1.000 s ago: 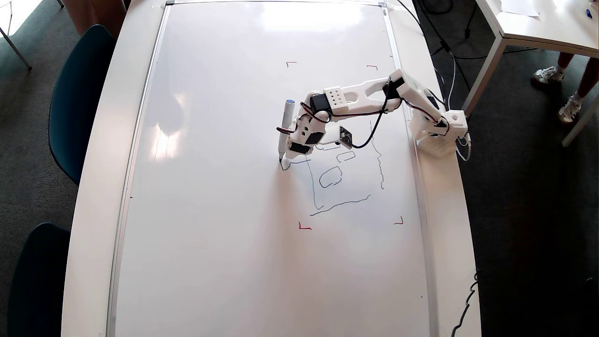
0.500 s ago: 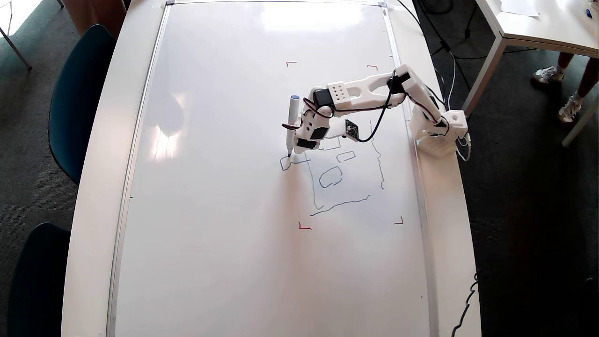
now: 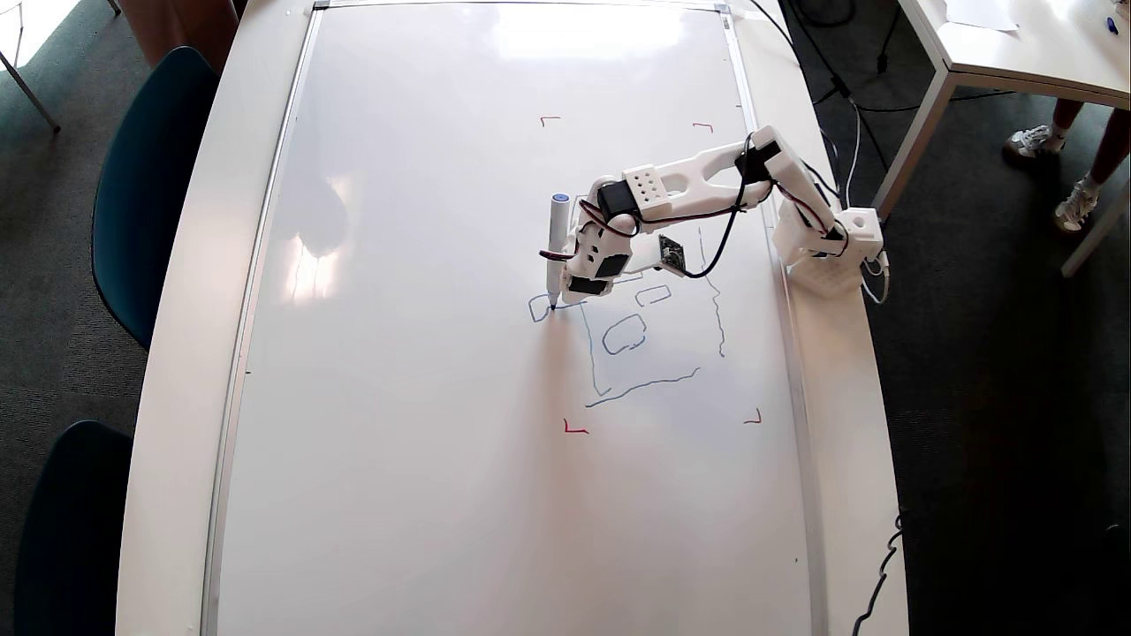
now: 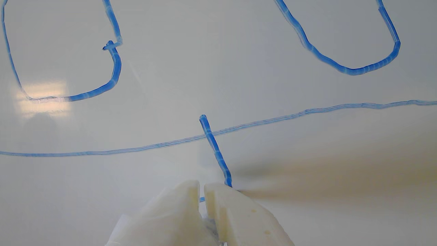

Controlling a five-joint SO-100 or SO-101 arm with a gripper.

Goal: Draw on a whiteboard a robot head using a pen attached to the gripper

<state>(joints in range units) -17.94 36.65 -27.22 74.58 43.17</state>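
The whiteboard (image 3: 424, 397) covers most of the table. The robot head (image 3: 645, 385) is a wobbly blue rectangle with small rounded boxes inside, partly hidden under the arm. A small stalked box (image 3: 531, 309) sits left of it. The pen (image 3: 557, 247), white with a blue cap, is fixed to the left side of my gripper (image 3: 574, 291), and its tip touches the small box's right edge. In the wrist view my gripper (image 4: 202, 186) is shut with nothing between the jaws, over the stalk line (image 4: 213, 143), which crosses the long rectangle side (image 4: 307, 111). The pen is out of that view.
Red corner marks (image 3: 550, 119) (image 3: 753, 420) frame the drawing area. The arm's base (image 3: 826, 256) stands on the white table rim at the right. Dark chairs (image 3: 141, 177) stand left of the table. Another table (image 3: 1016, 44) and a person's feet (image 3: 1034, 141) are at the top right.
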